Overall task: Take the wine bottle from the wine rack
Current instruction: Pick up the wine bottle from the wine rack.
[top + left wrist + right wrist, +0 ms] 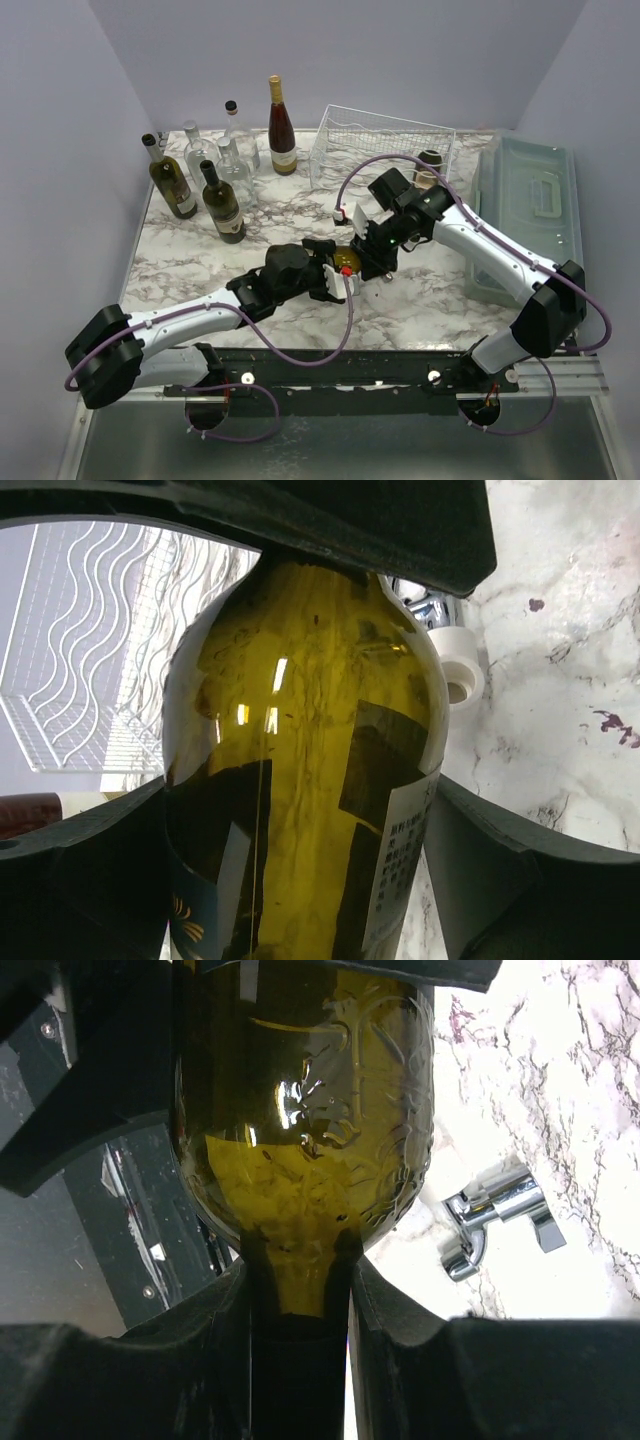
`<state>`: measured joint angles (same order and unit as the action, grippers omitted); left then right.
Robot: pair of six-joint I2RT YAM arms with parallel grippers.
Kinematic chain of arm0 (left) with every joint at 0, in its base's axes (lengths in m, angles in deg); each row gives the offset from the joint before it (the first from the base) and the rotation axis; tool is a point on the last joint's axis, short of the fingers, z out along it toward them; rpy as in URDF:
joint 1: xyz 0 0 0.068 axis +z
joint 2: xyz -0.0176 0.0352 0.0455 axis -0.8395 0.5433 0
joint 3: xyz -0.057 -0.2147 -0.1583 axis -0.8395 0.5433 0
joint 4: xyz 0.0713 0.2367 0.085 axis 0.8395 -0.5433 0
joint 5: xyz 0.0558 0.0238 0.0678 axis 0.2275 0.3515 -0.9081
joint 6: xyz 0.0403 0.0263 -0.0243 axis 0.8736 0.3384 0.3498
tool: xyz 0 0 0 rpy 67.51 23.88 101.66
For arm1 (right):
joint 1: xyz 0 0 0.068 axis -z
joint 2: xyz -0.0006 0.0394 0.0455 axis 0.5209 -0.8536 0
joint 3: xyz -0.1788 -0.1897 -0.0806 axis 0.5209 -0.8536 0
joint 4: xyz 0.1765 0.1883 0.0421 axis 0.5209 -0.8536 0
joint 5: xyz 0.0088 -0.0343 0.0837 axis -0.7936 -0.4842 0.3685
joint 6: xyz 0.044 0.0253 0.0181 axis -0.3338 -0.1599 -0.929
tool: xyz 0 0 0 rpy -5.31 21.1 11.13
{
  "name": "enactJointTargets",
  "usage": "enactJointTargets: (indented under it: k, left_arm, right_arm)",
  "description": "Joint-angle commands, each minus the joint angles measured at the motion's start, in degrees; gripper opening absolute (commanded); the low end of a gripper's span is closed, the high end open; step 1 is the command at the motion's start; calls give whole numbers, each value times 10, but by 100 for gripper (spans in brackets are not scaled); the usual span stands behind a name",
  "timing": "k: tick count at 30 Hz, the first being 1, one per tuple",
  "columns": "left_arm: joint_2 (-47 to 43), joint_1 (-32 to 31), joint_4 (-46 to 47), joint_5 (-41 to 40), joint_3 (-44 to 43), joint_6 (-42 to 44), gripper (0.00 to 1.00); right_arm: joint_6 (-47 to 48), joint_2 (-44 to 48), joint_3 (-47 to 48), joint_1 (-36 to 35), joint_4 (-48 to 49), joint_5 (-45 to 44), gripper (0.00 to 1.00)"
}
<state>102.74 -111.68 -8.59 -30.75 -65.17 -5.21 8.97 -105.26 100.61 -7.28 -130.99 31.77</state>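
Top view, centre: the olive-green wine bottle (347, 260) is lying between the two grippers over the middle of the marble-patterned tabletop (200, 265). It is sitting clear of the white wire wine rack (385, 150), which is standing at 1 o'clock from it, near the back edge.

The right gripper (365, 255) is reaching in from 2 o'clock. In the right wrist view its fingers (420, 1380) are pinching the bottle's neck, just below the embossed shoulder.

The left gripper (338, 272) is approaching from 8 o'clock. In the left wrist view its fingers (80, 870) are spreading wide on either side of the labelled body, right at the glass. Whether they are pressing on it cannot be told.

A small chrome fitting (490, 1220) is lying on the marble beside the bottle.

A cluster of standing bottles, including a tall reddish one (281, 125), is occupying 10 to 11 o'clock. A translucent lidded bin (530, 200) is lying at 3 o'clock.
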Motion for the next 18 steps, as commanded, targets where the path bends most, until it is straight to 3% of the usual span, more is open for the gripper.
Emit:
enactJointTargets:
  k: [1, 3, 7, 9, 11, 15, 18]
  left_arm:
    - [18, -9, 10, -45, -9, 26, 85]
    - [22, -13, 9, -53, -10, 32, 78]
    - [23, -20, 7, -60, -13, 42, 53]
    - [22, -21, 3, -65, -15, 43, 22]
    - [21, -22, -6, -68, -20, 40, 1]
    - [10, -22, -19, -65, -22, 19, 0]
    - [-5, -22, -20, -65, -19, -4, 0]
  right_arm:
    - [2, 3, 6, -8, 19, 50, 0]
    - [3, 1, 6, -9, 17, 50, 0]
    - [4, -3, 7, -12, 14, 50, 0]
    - [5, -5, 8, -14, 13, 50, 0]
    - [5, -6, 9, -15, 13, 49, 0]
    - [-4, -7, 10, -15, 19, 44, 1]
    - [-8, -10, 13, -15, 18, 42, 22]
